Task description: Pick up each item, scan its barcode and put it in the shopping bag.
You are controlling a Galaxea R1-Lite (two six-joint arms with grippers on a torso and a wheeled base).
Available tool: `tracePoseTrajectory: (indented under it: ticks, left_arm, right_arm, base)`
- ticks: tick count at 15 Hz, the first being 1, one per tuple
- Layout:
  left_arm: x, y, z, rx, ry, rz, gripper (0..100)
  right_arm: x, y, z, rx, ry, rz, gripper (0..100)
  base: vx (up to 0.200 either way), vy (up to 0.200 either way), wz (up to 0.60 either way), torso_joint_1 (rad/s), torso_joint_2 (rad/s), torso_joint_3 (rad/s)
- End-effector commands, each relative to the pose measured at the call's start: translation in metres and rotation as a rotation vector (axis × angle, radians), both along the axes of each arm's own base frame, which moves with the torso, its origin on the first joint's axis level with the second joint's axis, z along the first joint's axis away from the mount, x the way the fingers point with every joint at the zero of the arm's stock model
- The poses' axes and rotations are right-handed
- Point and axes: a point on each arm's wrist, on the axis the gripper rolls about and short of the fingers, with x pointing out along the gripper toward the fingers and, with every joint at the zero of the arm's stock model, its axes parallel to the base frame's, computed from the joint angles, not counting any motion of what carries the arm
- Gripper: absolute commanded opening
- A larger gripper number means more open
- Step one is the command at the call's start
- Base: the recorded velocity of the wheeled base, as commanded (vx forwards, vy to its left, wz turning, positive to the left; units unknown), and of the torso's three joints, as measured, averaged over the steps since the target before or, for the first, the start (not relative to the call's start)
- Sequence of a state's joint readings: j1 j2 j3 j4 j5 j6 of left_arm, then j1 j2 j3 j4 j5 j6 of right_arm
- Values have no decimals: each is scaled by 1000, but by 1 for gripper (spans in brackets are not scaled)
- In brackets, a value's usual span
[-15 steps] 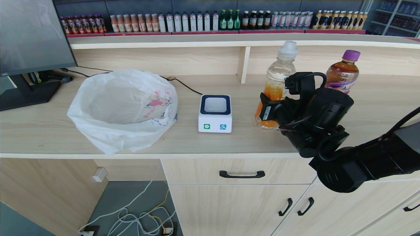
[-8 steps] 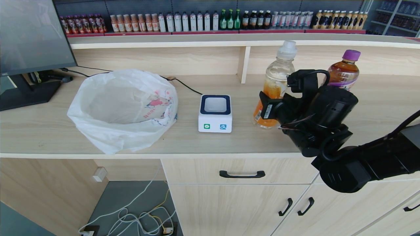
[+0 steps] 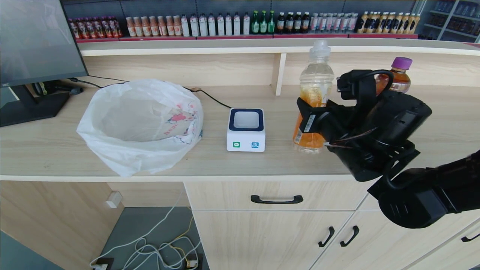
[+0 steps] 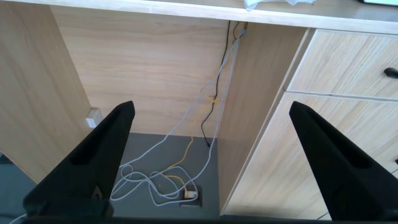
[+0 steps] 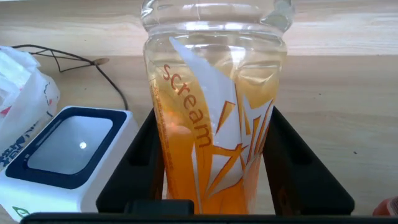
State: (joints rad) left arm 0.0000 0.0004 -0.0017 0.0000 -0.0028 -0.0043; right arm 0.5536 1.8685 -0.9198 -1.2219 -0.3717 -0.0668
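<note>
A clear bottle of orange drink [image 3: 315, 93] with a white cap stands upright in my right gripper [image 3: 313, 118], which is shut on its lower half just right of the scanner. In the right wrist view the bottle [image 5: 211, 124] sits between the black fingers [image 5: 134, 165], with the gripper [image 5: 214, 180] around its label. The white scanner [image 3: 245, 129] with a dark-rimmed window is at mid-counter, also seen as the scanner [image 5: 62, 155]. The white shopping bag [image 3: 138, 123] lies open to its left. My left gripper [image 4: 211, 112] hangs open higher than the counter, holding nothing.
A second bottle with a purple cap [image 3: 399, 73] stands behind my right arm. A monitor [image 3: 33, 41] is at the counter's far left, and a cable [image 3: 212, 98] runs behind the scanner. A raised back shelf [image 3: 187, 50] borders the counter. Loose cables [image 4: 180, 180] lie on the floor.
My right gripper has raised the orange bottle and brought it from a tilt to upright, shifting slightly right. The bag and scanner have not moved.
</note>
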Motion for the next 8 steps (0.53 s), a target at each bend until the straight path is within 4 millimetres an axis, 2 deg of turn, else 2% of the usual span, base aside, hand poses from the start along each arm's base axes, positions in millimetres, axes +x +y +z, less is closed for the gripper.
tracePoseTrajectory:
  ticks: [1, 8]
  left_arm:
    - [0, 0, 0, 0, 0, 0, 100]
    - [0, 0, 0, 0, 1, 0, 100]
  right_arm:
    - [-12, -3, 11, 15, -25, 11, 0]
    - [-63, -17, 20, 17, -24, 69, 0]
  base:
    - [0, 0, 0, 0, 0, 0]
    - [0, 0, 0, 0, 0, 0]
